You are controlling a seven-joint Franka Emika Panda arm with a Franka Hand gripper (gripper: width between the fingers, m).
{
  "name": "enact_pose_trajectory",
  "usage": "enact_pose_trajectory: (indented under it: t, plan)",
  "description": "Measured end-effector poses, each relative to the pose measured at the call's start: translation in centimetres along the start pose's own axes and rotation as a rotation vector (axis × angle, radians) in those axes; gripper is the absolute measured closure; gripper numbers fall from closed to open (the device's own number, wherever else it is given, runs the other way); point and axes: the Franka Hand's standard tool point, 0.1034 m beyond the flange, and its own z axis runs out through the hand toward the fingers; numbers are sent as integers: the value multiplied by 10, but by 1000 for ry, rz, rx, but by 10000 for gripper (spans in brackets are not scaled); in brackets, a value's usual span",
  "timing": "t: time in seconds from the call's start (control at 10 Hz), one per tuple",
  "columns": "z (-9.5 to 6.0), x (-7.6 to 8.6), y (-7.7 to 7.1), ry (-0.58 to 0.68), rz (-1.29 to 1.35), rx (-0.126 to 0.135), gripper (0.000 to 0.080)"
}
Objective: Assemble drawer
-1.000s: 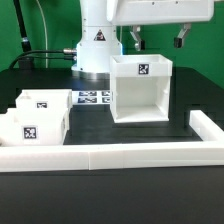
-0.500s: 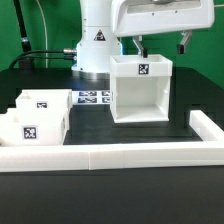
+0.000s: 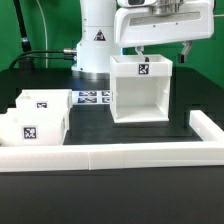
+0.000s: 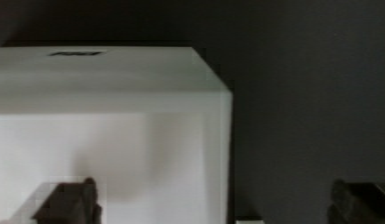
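Border wall (image 3: 120,156) runs across the front of the tabletop (image 3: 150,135) and turns back at the exterior view's right. Nothing is touching it.

Behind it, at 8 o'clock from the housing, are the near tray (image 3: 28,130) and the far tray (image 3: 42,103). They're side by side and touching or nearly so, well apart from the end effector. Neither is in the housing yet.

Marker board (image 3: 92,98) lies flat between the trays and the arm base (image 3: 95,40).

Housing (image 3: 142,92) stands upright on the tabletop, with its open face upward and a tag on top. Its long axis looks vertical, though it's close to a cube, so low confidence on that.

End effector (image 3: 162,48) is directly above the housing, which sits at 6 o'clock from it. The fingers (image 3: 138,50) are spread wide and hold nothing.

Key relation: it's not centred. One finger is just inside the open top of the housing and the other is clear of its side, at 3 o'clock. The wrist view agrees: the housing (image 4: 109,130) fills the span on one finger's (image 4: 68,200) side only, and its edge falls about midway between the tips (image 4: 210,200).

My read: a straight descent takes one finger further inside, with the housing's 3 o'clock wall between the two. If the aim is to grip one wall, the offset may be intended. I can't tell which.
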Motion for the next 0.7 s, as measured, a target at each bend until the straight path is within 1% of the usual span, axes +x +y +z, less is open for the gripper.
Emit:
enact_pose_trajectory:
  t: [0.2, 0.3, 0.4, 0.5, 0.6, 0.7]
  plan:
    - [0, 0, 0, 0, 0, 0, 405]
    - [0, 0, 0, 0, 0, 0, 405]
    - [0, 0, 0, 0, 0, 0, 588]
    - [0, 0, 0, 0, 0, 0, 717]
    - [0, 0, 0, 1, 0, 0, 717]
    - [-1, 0, 0, 2, 1, 0, 761]
